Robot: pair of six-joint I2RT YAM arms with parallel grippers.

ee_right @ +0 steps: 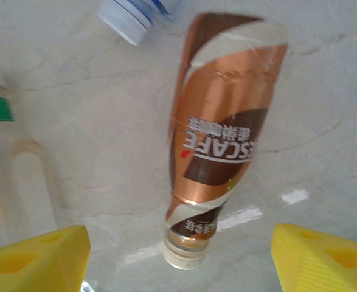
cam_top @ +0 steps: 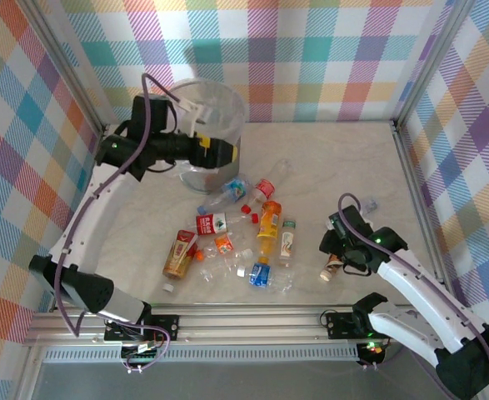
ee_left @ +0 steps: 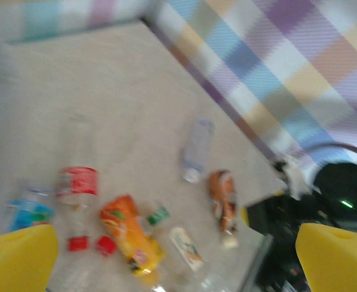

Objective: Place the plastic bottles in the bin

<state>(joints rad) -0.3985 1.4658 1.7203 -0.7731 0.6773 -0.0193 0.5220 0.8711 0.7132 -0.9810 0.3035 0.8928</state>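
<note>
The right jaws are standing spread, one yellow pad (ee_right: 35, 258) on either side of the brown bottle (ee_right: 224, 134) and neither touching it. Nothing is being pinched as yet. The left jaws are gaping wide with nothing between them, hanging over the near rim of the bin (cam_top: 227, 98). The bin is standing at the far left of the table (cam_top: 344, 162), and most of the plastic bottles (cam_top: 236, 242) are lying in a loose heap just in front of it, on the side nearer the arms' bases. The brown bottle is lying on its side well apart from the bin, beyond the heap to the near right, with a green-banded bottle (ee_right: 8, 164) lying beside it on the side toward the bin. Whether any bottle is already lying inside the bin I cannot tell, since the crinkled liner is hiding it. The step in hand, as I am reading it, is the right arm's pick of the brown bottle. That is calling for the jaws to close squarely across the round, glossy body so that it is not rolling or squirting free, then a lift and a long carry over the heap, high enough to clear the bin's rim. The left arm, being empty, is looking ready to go from the bin to the heap for another bottle.
</note>
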